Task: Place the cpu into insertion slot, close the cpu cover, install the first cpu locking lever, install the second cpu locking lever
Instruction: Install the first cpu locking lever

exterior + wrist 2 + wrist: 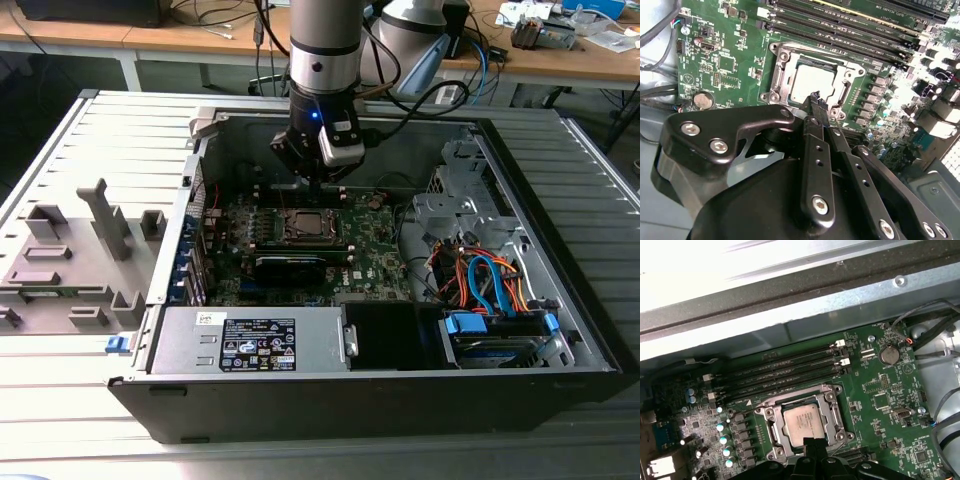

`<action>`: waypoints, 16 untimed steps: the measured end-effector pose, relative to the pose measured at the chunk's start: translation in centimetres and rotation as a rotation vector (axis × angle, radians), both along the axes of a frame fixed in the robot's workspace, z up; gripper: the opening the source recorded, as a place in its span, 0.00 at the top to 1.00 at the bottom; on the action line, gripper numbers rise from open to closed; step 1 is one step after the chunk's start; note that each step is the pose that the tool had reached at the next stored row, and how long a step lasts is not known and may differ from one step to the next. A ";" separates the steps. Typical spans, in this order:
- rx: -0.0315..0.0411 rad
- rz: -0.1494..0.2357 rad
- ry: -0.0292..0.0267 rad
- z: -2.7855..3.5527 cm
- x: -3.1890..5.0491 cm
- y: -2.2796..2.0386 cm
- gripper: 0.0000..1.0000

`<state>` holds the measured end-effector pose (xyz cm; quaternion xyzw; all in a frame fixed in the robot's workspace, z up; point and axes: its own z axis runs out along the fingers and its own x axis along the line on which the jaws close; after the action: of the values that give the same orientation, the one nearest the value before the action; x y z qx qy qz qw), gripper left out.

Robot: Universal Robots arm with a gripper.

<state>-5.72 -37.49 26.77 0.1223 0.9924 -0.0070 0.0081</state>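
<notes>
Gripper (814,98) up close in the second wrist view: fingers drawn nearly together, tip at the slot (790,50) edge. Cpu (810,80) sits in the slot, and the cover (784,80) looks to be down over its rim, so I'd call this the lever stage. That needs the tip square on a thin wire, pressed down under its catch. Can't tell if the tip pinches a lever or just touches. Levers are hard to make out against the board (725,65). Arm (322,50) hides that edge in the exterior view.

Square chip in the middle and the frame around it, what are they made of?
The small square silvery-grey chip looks metal-topped: pale, with a dull sheen. The thin dark-silvery frame plate around it seems metal too: its edges glint.
</notes>
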 end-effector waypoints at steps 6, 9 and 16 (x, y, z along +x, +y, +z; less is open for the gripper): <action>0.0000 0.042 0.0000 0.00 0.00 0.00 0.89; 0.0001 0.061 0.0000 0.00 0.00 0.00 0.89; 0.0001 0.116 0.0000 0.00 0.00 0.00 0.89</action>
<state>-5.72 -37.49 26.77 0.0646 0.9979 -0.0065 0.0085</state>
